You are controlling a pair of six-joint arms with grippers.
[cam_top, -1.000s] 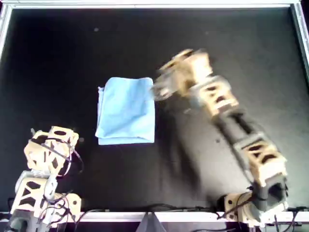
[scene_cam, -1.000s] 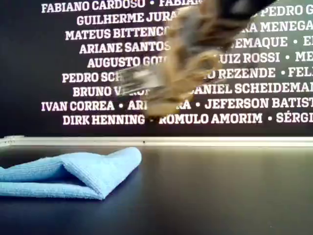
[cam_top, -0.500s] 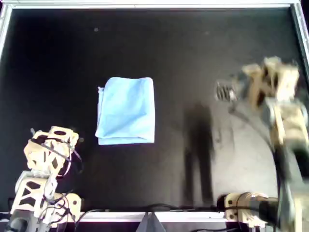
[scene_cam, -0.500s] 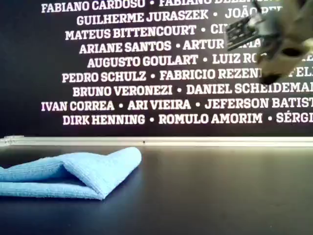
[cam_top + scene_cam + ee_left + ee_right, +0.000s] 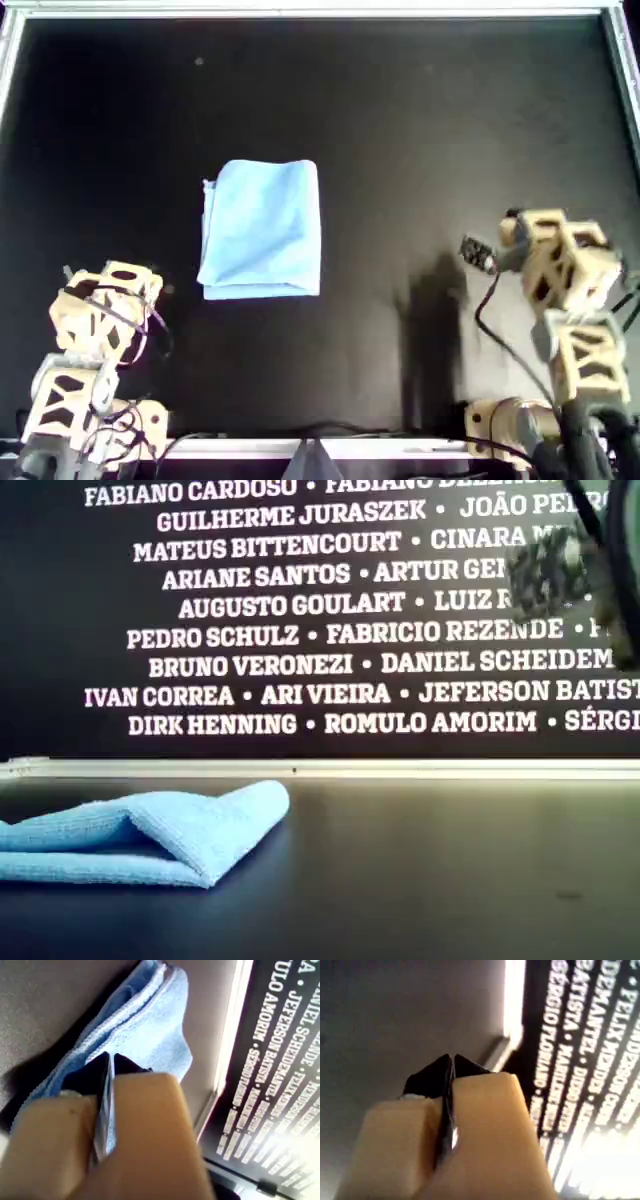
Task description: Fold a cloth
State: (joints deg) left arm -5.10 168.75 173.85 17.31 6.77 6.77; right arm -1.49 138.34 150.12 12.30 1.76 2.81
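Overhead view: right gripper (image 5: 478,255) raised, closed.

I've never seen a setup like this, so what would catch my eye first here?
Probably the folded light-blue cloth, lying alone left of center on the black table in the overhead view. Next, the two tan arms at that view's bottom corners, with the right gripper shut and empty. In the exterior view, a wall of white names fills the background.
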